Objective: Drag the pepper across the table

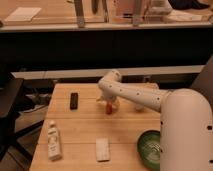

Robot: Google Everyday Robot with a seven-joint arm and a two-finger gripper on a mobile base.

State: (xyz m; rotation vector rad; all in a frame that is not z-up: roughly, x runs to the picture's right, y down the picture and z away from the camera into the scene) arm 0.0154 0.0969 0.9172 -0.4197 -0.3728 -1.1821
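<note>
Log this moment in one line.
gripper: open, just above pepper | pepper: on table, right of black bar

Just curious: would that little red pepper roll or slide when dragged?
The pepper probably slides easily: small, light-looking, on a smooth wooden table. Its tapered shape might make it pivot or roll. The gripper is down right at it.

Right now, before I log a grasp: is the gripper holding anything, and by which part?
Nothing is clamped. The gripper is open, down over the pepper on the table; whether they touch cannot be told.
</note>
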